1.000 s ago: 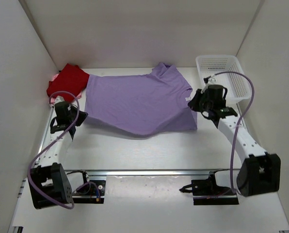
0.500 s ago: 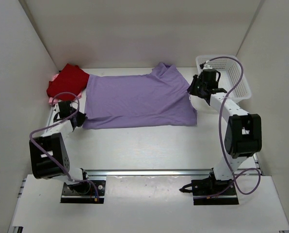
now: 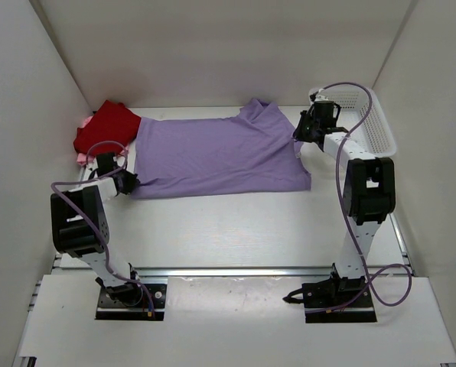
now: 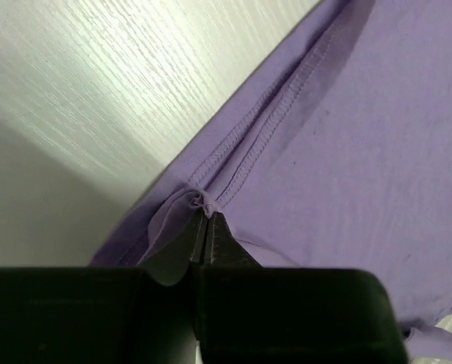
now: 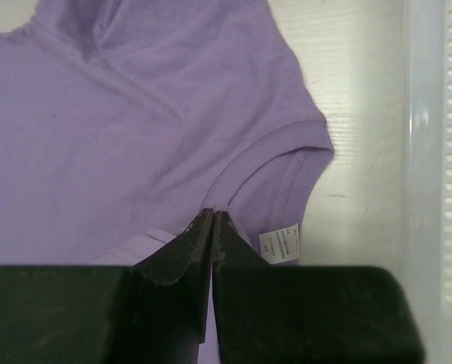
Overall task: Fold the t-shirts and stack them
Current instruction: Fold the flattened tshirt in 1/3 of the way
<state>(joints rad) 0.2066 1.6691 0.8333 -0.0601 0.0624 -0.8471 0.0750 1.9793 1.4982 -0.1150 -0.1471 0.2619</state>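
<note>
Across the table (image 3: 236, 229) | I'm pinching the limp lavender t-shirt (image 3: 220, 157) by its hems | left gripper (image 4: 205, 224), right gripper (image 5: 212, 220) both clamping cloth.

White table (image 3: 236, 222): lavender t-shirt (image 3: 213, 157) spread flat across far half. Dark red t-shirt (image 3: 107, 126) bunched at far-left corner, over pink t-shirt (image 3: 83, 157). White mesh basket (image 3: 379, 122) at far-right corner.

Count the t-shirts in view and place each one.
3. The lavender t-shirt lies spread in the middle; the dark red t-shirt is bunched far left; the pink t-shirt peeks from under it, mostly hidden.
</note>
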